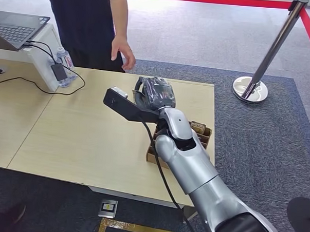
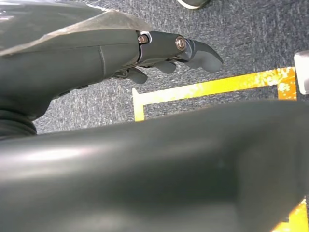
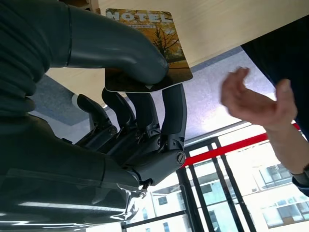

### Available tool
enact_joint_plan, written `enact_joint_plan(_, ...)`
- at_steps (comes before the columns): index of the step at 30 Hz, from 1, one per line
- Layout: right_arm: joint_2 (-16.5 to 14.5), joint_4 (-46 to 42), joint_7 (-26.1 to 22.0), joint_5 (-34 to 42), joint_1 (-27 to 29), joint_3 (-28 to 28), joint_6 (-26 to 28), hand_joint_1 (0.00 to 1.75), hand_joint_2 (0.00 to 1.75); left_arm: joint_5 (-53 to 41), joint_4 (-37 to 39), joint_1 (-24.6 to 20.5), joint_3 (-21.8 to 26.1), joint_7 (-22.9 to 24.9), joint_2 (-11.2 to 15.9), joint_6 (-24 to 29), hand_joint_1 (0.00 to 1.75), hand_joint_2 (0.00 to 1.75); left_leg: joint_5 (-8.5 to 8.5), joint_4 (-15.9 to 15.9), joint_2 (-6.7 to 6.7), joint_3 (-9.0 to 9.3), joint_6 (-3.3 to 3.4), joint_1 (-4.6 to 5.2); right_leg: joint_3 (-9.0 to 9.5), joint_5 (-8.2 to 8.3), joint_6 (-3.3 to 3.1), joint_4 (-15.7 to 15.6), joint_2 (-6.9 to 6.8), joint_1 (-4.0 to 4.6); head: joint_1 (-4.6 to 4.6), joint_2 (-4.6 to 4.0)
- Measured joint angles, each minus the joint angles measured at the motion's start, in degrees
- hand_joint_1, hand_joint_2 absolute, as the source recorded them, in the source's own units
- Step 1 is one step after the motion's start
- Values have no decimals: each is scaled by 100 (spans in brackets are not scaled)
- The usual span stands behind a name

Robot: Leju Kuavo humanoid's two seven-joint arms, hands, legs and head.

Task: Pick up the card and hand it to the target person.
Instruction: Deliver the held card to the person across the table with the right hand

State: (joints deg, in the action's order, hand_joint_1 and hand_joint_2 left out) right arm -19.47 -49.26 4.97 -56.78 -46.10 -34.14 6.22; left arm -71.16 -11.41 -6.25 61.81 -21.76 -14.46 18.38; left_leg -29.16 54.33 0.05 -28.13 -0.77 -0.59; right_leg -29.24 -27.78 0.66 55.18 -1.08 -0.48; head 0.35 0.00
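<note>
Glossy flat card [image 3: 153, 53] in right hand [image 3: 134, 111]

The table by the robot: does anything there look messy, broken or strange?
Nothing looks broken or spilled. The right hand pinches a hotel card between thumb and fingers, and a person's hand is open nearby. On the table, a cardboard tray sits partly hidden behind the arm, and black cables trail loosely near the laptop.

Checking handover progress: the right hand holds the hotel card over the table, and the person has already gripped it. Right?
Not quite. The right wrist view shows the right hand pinching the card, but the person's hand is open and apart from it, not gripping it.
</note>
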Motion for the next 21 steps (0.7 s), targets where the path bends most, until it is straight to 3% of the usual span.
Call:
enact_joint_plan(13, -108, 622, 77, 809, -601, -434, 331, 139, 175, -7, 0, -16, -13, 0, -11, 8, 0, 0, 0, 0, -1, 0, 0, 0, -1, 0, 0, -1, 0, 0, 0, 0)
enact_joint_plan(16, -109, 706, 78, 932, -660, -528, 355, 89, 175, -18, 0, -17, -26, 3, -11, 7, 0, 0, 0, 0, 0, 0, 0, 0, -1, 0, 0, 0, 0, 0, 1, 0)
enact_joint_plan(18, -110, 746, 78, 1011, -682, -581, 360, 37, 175, -18, 0, -17, -37, 3, -11, 7, 0, 0, 0, 0, -1, 0, 0, 0, -1, 0, 0, 0, 0, 0, 1, 0)
enact_joint_plan(20, -110, 781, 78, 1063, -693, -633, 375, 2, 175, -18, 0, -17, -48, 3, -11, 7, 0, 0, 0, 0, -1, 0, 0, 0, -1, 0, 0, 0, 0, 0, 0, 0)
enact_joint_plan(21, -111, 797, 78, 1078, -696, -651, 383, 0, 175, -18, 0, -17, -52, 3, -11, 7, 0, 0, 0, 0, -1, 0, 0, 0, -1, 0, 0, 0, 0, 0, 0, 0)
